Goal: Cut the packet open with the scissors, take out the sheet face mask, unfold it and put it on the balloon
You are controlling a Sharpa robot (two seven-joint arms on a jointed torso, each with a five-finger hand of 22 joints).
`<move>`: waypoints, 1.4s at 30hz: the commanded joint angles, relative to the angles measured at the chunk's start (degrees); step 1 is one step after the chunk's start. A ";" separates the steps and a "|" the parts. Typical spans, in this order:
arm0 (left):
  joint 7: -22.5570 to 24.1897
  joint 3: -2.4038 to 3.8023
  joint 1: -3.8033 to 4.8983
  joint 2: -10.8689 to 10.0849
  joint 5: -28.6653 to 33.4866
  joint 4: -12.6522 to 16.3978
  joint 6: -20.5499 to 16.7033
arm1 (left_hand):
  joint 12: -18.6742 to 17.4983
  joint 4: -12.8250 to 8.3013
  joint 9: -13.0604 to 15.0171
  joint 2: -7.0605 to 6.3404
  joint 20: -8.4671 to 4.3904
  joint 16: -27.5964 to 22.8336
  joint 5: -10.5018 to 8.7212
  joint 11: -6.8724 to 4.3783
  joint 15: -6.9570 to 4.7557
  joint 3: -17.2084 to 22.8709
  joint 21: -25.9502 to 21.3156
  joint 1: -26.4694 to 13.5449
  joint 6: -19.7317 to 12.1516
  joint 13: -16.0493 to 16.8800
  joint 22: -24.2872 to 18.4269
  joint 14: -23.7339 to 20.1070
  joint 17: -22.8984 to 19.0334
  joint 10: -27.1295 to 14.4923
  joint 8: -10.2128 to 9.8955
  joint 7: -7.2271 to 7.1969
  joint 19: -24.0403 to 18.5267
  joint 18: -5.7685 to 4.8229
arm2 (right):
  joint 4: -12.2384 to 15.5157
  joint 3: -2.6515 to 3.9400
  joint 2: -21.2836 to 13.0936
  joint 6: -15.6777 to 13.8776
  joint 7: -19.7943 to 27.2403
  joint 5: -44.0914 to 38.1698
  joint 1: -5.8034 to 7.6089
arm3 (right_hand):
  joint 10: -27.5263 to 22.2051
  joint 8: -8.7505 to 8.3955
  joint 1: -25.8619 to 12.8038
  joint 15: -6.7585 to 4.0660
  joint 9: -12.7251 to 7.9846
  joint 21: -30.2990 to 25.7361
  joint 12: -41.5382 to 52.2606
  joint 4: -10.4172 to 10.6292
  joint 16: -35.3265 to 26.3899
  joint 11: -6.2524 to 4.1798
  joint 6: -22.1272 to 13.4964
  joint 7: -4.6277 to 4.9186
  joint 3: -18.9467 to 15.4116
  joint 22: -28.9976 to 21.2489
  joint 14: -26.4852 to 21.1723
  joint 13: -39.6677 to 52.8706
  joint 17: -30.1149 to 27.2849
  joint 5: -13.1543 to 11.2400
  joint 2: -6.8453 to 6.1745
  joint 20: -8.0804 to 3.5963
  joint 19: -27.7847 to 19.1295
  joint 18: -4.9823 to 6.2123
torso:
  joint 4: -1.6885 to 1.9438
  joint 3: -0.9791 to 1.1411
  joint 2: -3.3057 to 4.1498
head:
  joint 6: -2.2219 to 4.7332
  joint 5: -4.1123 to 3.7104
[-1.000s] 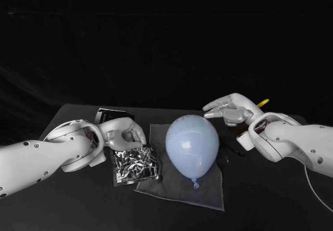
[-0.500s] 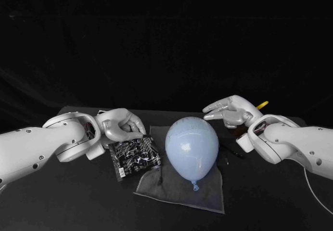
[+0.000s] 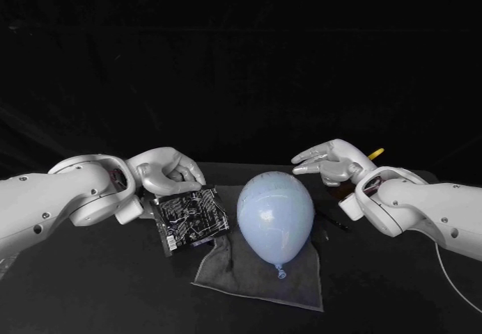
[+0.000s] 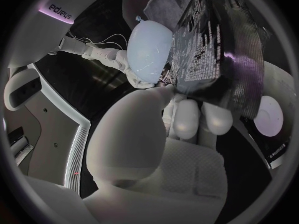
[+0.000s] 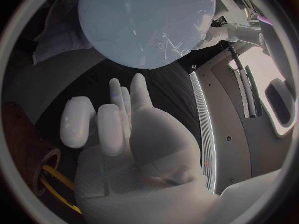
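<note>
Packet (image 3: pixel 191 217) hangs tilted from the left hand (image 3: pixel 166 170), which pinches its top edge, just beside the balloon (image 3: pixel 277 214); the right hand (image 3: pixel 329 161), empty with fingers apart, is nearer the scissors (image 3: pixel 377 150).

The dark printed packet (image 3: pixel 189 217) hangs tilted (pinched at its upper edge by the left robot hand (image 3: pixel 166 172)), just beside the pale blue balloon (image 3: pixel 276 216), which lies on a grey cloth (image 3: pixel 251 282), knot toward the robot.

Lab setup: black table (image 3: pixel 111 296) (black backdrop (image 3: pixel 241 69) behind).
</note>
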 commanded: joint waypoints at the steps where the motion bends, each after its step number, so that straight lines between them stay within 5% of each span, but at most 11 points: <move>1: 1.96 0.19 0.95 -0.03 2.90 -0.24 2.94 | 0.15 -0.06 22.98 0.24 -0.06 0.32 0.27 0.06 -0.02 0.30 0.35 -0.31 -0.25 0.03 0.08 0.32 0.08 -0.33 0.25 -0.02 0.46 -0.39 | -0.07 0.03 0.14 -0.79 1.05 0.89 -0.01 | 0.18 0.37 -0.44 0.08 0.06 0.31 0.21 -0.40 0.29 -0.05 -0.28 0.16 -1.59 0.24 1.62 0.07 0.14 -0.22 0.05 -0.08 0.35 -1.00 | 0.01 0.00 -0.04 | 0.30 -0.04; 10: 2.34 0.36 4.55 0.38 4.19 -2.23 3.45 | 0.30 -0.06 23.30 0.23 -0.07 0.36 0.27 0.06 -0.03 0.47 0.44 -0.34 -0.31 0.37 0.31 0.36 0.19 -0.44 0.24 -0.02 0.61 -0.43 | -1.58 0.20 1.33 -2.74 1.59 3.78 0.61 | -0.02 0.31 -0.89 0.17 0.04 0.65 0.12 -0.32 0.64 0.05 -0.51 0.27 -1.56 0.63 1.70 0.06 0.58 -0.20 -0.05 -0.03 0.52 -1.09 | -0.03 0.04 -0.15 | 2.10 -0.24; 16: 2.67 0.39 5.99 1.19 4.43 -3.55 2.68 | 0.40 -0.05 23.54 0.25 -0.07 0.40 0.27 0.06 -0.03 0.65 0.43 -0.35 -0.37 0.62 0.28 0.39 0.30 -0.53 0.23 -0.02 0.60 -0.43 | -2.78 0.32 2.49 -3.78 1.71 5.43 1.34 | -0.03 0.31 -0.82 0.17 0.05 0.76 0.12 -0.38 0.76 0.04 -0.53 0.24 -1.51 0.75 1.73 0.06 0.77 -0.20 0.01 -0.02 0.59 -1.11 | -0.01 0.04 -0.02 | 2.82 -0.36; 24: 3.92 0.40 6.59 2.92 4.80 -6.02 -0.69 | 0.53 -0.05 23.97 0.26 -0.08 0.57 0.27 0.07 -0.03 1.01 0.45 -0.34 -0.49 1.05 0.35 0.51 0.76 -0.72 0.20 0.00 0.64 -0.43 | -4.31 0.62 3.86 -4.22 1.70 6.71 1.86 | 0.00 0.33 -0.78 0.17 0.06 0.88 0.14 -0.43 0.87 0.02 -0.52 0.24 -1.47 0.89 1.77 0.07 0.92 -0.20 0.11 -0.01 0.66 -1.14 | 0.08 -0.03 -0.02 | 3.58 -0.44; 37: 5.75 0.40 6.66 7.91 6.11 -11.90 -5.64 | 0.74 -0.14 24.84 0.11 -0.08 0.91 0.27 0.12 0.01 1.83 0.53 -0.31 -0.75 1.88 0.55 0.72 1.62 -1.14 0.10 0.07 0.78 -0.47 | -5.21 0.74 6.52 -3.64 0.36 5.67 1.95 | -0.40 0.30 0.41 0.22 0.07 0.90 0.03 -1.81 1.04 0.09 -0.87 0.31 -1.39 0.97 1.66 0.00 0.63 -0.26 0.43 0.06 0.46 -1.09 | 0.03 0.04 -0.03 | 6.79 -1.96; 42: 6.05 0.41 6.64 9.61 6.17 -13.71 -6.61 | 0.75 -0.15 24.94 0.08 -0.08 0.95 0.27 0.12 0.01 1.93 0.52 -0.31 -0.77 1.96 0.54 0.75 1.73 -1.18 0.09 0.08 0.77 -0.47 | -5.95 1.01 7.83 -2.78 -0.62 5.11 1.96 | -1.11 0.08 -0.35 0.49 -0.01 0.65 -0.13 -1.85 1.02 0.44 -1.38 0.67 -1.60 0.75 1.53 -0.15 0.30 -0.30 0.18 0.22 0.13 -1.02 | -0.01 0.01 -0.05 | 8.09 -1.84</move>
